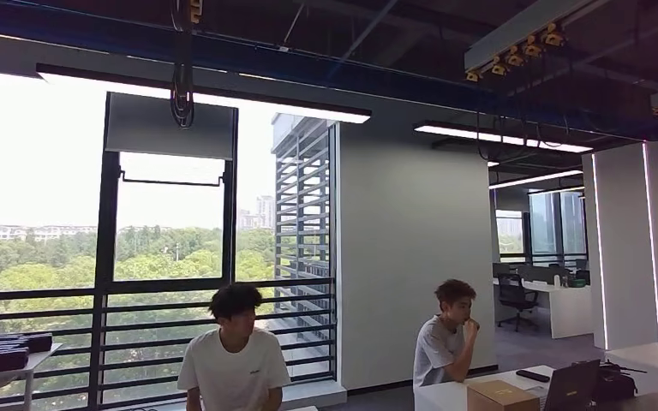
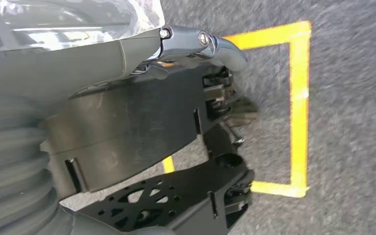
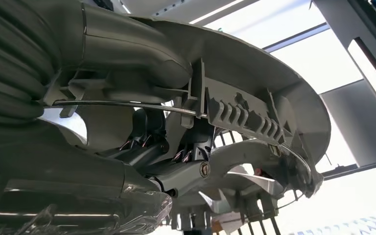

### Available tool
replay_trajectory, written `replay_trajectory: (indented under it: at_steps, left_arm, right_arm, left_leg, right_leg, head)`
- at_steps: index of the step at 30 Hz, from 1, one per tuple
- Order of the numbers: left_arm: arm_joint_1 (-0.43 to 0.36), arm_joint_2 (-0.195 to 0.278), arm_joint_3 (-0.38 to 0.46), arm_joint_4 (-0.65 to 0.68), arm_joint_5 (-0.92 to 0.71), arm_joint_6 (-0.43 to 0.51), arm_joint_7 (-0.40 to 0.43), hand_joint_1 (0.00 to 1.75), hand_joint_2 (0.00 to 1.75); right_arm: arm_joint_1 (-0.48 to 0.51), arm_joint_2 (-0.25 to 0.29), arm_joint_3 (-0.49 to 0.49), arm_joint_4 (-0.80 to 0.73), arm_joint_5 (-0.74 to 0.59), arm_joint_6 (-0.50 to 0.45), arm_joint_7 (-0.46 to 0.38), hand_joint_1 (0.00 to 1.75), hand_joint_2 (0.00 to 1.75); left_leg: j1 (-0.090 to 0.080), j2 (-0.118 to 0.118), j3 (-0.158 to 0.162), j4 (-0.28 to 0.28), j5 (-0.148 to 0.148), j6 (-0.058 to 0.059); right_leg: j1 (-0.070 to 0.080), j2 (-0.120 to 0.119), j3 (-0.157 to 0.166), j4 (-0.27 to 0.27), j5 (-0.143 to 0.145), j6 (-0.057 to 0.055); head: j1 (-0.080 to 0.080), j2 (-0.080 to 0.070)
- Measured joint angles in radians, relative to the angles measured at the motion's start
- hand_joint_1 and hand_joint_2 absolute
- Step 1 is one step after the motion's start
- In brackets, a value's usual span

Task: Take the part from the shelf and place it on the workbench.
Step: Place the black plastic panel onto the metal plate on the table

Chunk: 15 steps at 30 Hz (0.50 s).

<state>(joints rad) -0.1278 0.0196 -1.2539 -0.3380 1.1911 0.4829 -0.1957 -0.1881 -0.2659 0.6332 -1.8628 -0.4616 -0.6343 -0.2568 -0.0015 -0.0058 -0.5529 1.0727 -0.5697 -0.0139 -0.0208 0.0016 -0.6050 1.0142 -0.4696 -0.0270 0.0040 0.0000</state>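
Note:
In the right wrist view my right hand (image 3: 142,161) grips the part (image 3: 254,107), a large grey plastic disc with a curved rim, ribbed teeth and a thin wire across it. My thumb (image 3: 181,178) presses on its underside and my darker fingers lie behind it. The part is raised against the ceiling and windows. In the left wrist view my left hand (image 2: 176,98) hangs over the grey floor, thumb (image 2: 220,44) stretched out, with a black part in it. At the far left of the head view a white shelf top (image 1: 17,370) carries several black parts (image 1: 4,349).
Two people in light T-shirts (image 1: 233,364) (image 1: 445,342) are close ahead by the window railing. A white table (image 1: 445,396) with a cardboard box (image 1: 501,396) and a laptop (image 1: 572,385) stands at the lower right. Yellow tape (image 2: 298,98) marks a square on the floor.

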Motion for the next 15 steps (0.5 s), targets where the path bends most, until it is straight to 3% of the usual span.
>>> replay_trajectory:
  at_steps: [2, 3, 4, 5, 8, 10, 15]
  left_arm:
    - [0.000, 0.000, 0.000, 0.000, 0.001, -0.001, -0.001, 0.00, 1.75]
    - [0.001, 0.000, 0.000, 0.000, 0.001, -0.002, -0.001, 0.00, 1.75]
    - [0.000, 0.000, 0.000, 0.000, 0.002, -0.003, -0.002, 0.00, 1.75]
    - [0.000, 0.000, 0.000, 0.000, 0.002, -0.004, -0.003, 0.00, 1.75]
    - [0.000, 0.000, 0.000, 0.000, 0.001, -0.008, -0.006, 0.00, 1.75]
    - [0.000, 0.000, 0.000, 0.000, -0.001, -0.011, -0.008, 0.00, 1.75]
    - [-0.001, -0.002, -0.001, 0.000, -0.003, -0.022, -0.009, 0.00, 1.75]
  right_arm:
    - [-0.001, 0.000, 0.000, 0.001, 0.006, -0.001, 0.004, 1.75, 1.75]
    - [-0.002, 0.000, 0.001, 0.002, 0.011, -0.001, 0.009, 1.75, 1.75]
    - [-0.003, 0.000, 0.002, 0.004, 0.017, -0.002, 0.016, 1.75, 1.75]
    - [-0.004, 0.000, 0.003, 0.006, 0.024, -0.004, 0.026, 1.75, 1.75]
    - [-0.016, 0.000, 0.011, 0.014, 0.066, -0.013, 0.071, 1.75, 1.75]
    - [-0.035, -0.003, 0.021, 0.023, 0.133, -0.022, 0.135, 1.75, 1.75]
    - [-0.100, -0.024, 0.065, 0.068, 0.345, -0.012, 0.329, 1.75, 1.75]
  left_leg:
    - [0.005, 0.000, -0.067, 0.129, -0.050, -0.009]
    - [0.006, 0.000, -0.099, 0.183, -0.062, -0.012]
    - [0.007, 0.000, -0.119, 0.207, -0.055, -0.013]
    - [0.007, 0.000, -0.120, 0.192, -0.027, -0.012]
    - [0.004, 0.000, -0.061, 0.023, 0.087, 0.002]
    - [0.000, 0.000, -0.035, -0.041, 0.098, 0.011]
    - [0.000, -0.006, -0.029, -0.055, 0.090, 0.014]
  right_leg:
    - [0.001, -0.001, 0.007, -0.001, -0.006, -0.006]
    - [0.001, -0.001, 0.011, -0.001, -0.010, -0.007]
    - [0.001, -0.001, 0.015, 0.000, -0.013, -0.007]
    - [0.002, 0.001, 0.021, 0.000, -0.017, -0.006]
    - [0.003, 0.005, 0.039, 0.001, -0.030, 0.002]
    - [0.006, 0.006, 0.038, 0.004, -0.035, 0.009]
    - [0.008, 0.002, 0.036, 0.001, -0.034, 0.012]
  head:
    - [0.004, 0.000]
    - [0.005, 0.000]
    - [0.005, 0.000]
    - [0.006, 0.000]
    - [0.007, 0.000]
    - [0.007, 0.000]
    - [0.000, 0.000]
